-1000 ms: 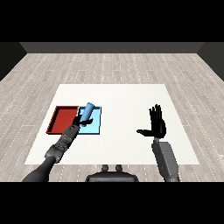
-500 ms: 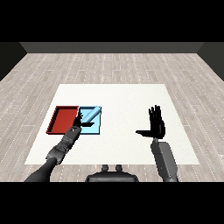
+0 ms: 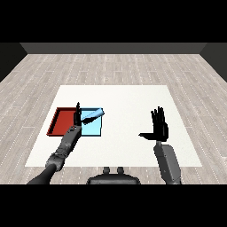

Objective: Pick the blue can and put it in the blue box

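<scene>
The blue can (image 3: 94,115) lies on its side in the light blue tray (image 3: 92,130), slanting from the tray's left side up to its far right corner. My left hand (image 3: 77,117) stands just left of the can's lower end, over the seam between the two trays. Its fingers point straight up and are open, not curled round the can. Whether the hand still touches the can I cannot tell. My right hand (image 3: 159,127) hovers over the table's right side, open, fingers up and thumb out to the left.
The red tray (image 3: 61,122) lies directly left of the blue tray, sharing an edge with it. White tabletop (image 3: 128,106) stretches between the trays and my right hand. Wooden floor surrounds the table.
The can went from upright in my left hand above the blue tray to lying tipped over inside it. My left hand uncurled and shifted slightly left. The right hand stayed still.
</scene>
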